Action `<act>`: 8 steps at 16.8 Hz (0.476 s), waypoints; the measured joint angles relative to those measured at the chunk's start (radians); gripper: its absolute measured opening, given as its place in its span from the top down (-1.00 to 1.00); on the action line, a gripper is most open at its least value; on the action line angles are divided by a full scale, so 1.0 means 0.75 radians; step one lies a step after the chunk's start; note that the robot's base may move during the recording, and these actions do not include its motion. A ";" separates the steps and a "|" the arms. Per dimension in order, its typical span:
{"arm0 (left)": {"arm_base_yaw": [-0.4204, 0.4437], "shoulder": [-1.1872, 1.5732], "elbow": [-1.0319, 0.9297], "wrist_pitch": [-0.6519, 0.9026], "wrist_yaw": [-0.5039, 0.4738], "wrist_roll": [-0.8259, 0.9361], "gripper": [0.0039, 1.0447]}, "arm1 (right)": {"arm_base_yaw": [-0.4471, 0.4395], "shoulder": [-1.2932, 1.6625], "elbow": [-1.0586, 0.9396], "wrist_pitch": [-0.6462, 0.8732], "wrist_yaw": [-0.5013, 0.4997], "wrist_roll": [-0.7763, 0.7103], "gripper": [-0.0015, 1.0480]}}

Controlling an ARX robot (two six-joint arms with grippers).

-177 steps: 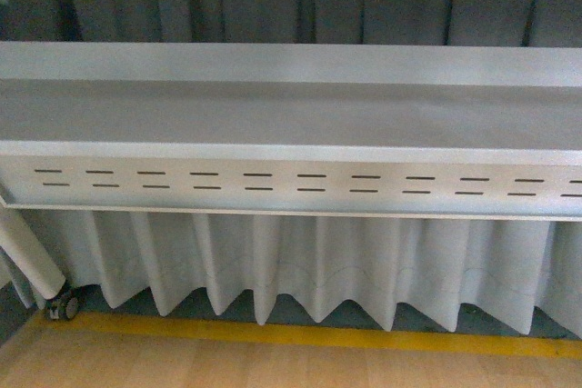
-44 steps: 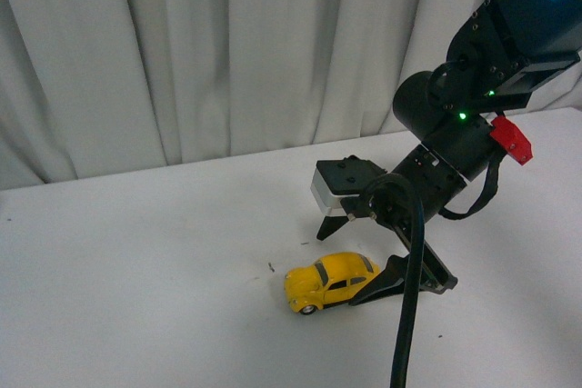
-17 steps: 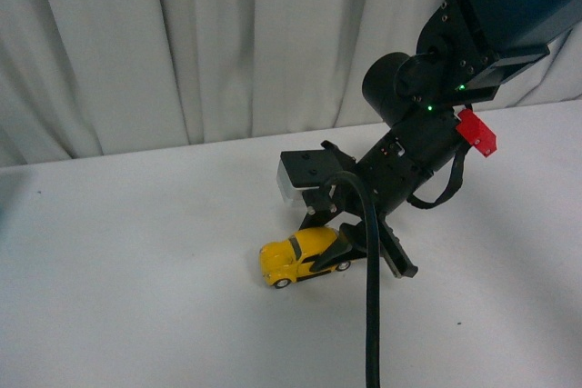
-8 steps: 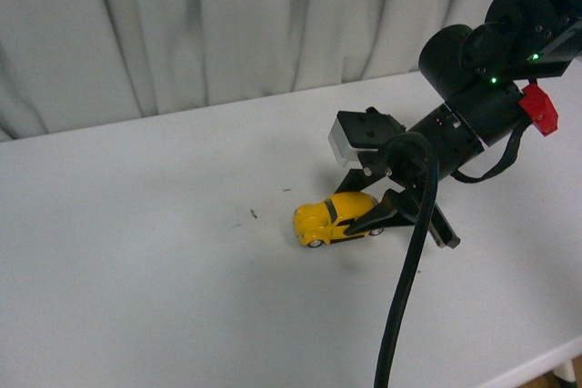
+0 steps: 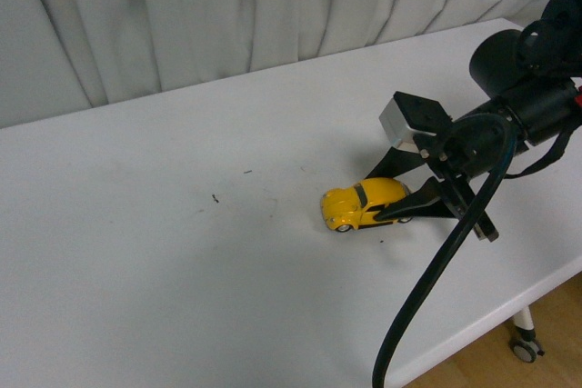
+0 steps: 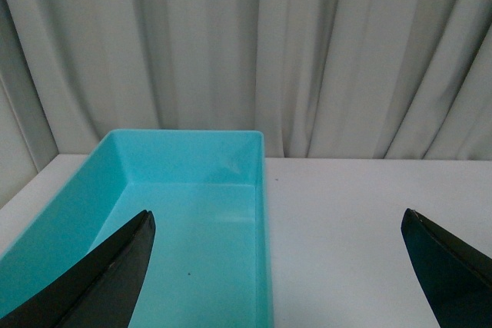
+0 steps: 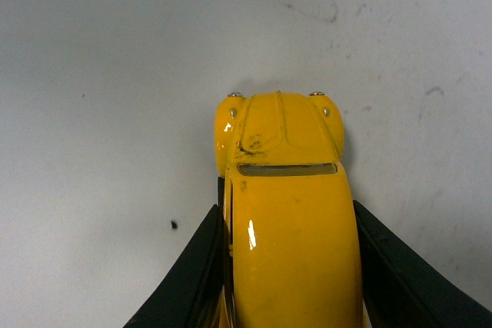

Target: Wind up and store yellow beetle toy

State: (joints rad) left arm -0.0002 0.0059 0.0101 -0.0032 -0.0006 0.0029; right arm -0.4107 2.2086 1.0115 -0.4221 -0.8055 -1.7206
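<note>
The yellow beetle toy [image 5: 360, 204] sits on the white table [image 5: 182, 252], wheels down, its nose pointing left in the front view. My right gripper [image 5: 389, 195] is shut on the yellow beetle toy, one black finger against each side of its rear half. In the right wrist view the yellow beetle toy [image 7: 284, 205] fills the gap between the black fingers [image 7: 196, 270], hood and two small headlights ahead of them. My left gripper [image 6: 277, 247] is open above the table next to a teal bin [image 6: 115, 197]; it holds nothing.
The teal bin is open-topped and empty inside, beside a white curtain [image 6: 254, 51]. Small dark specks [image 5: 215, 197] mark the table left of the toy. The table's front right edge [image 5: 509, 306] drops to a wooden floor with a caster wheel [image 5: 526, 346].
The view has shifted, and my right gripper with the toy in it now sits further right in the picture, near the table's right edge. Its hold on the toy is unchanged.
</note>
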 joint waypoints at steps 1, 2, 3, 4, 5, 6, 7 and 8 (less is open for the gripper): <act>0.000 0.000 0.000 0.000 0.000 0.000 -0.88 | -0.023 -0.001 -0.001 -0.020 0.002 -0.005 0.22; 0.000 0.000 0.000 0.000 0.000 0.000 -0.88 | -0.043 -0.001 -0.001 -0.037 0.002 -0.010 0.22; 0.000 0.000 0.000 0.000 0.000 0.000 -0.88 | -0.057 -0.002 -0.001 -0.049 0.004 -0.013 0.22; 0.000 0.000 0.000 0.000 0.000 0.000 -0.88 | -0.075 -0.007 -0.001 -0.065 0.012 -0.020 0.22; 0.000 0.000 0.000 0.000 0.000 0.000 -0.88 | -0.088 -0.008 -0.001 -0.076 0.020 -0.027 0.22; 0.000 0.000 0.000 0.000 0.000 0.000 -0.88 | -0.101 -0.010 -0.001 -0.091 0.025 -0.035 0.22; 0.000 0.000 0.000 0.000 -0.001 0.000 -0.88 | -0.109 -0.017 0.003 -0.125 0.037 -0.045 0.22; 0.000 0.000 0.000 0.000 0.000 0.000 -0.88 | -0.109 -0.017 0.013 -0.148 0.046 -0.048 0.22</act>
State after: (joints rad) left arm -0.0002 0.0059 0.0101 -0.0032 -0.0006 0.0029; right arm -0.4923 2.1960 1.0210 -0.5331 -0.7712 -1.7569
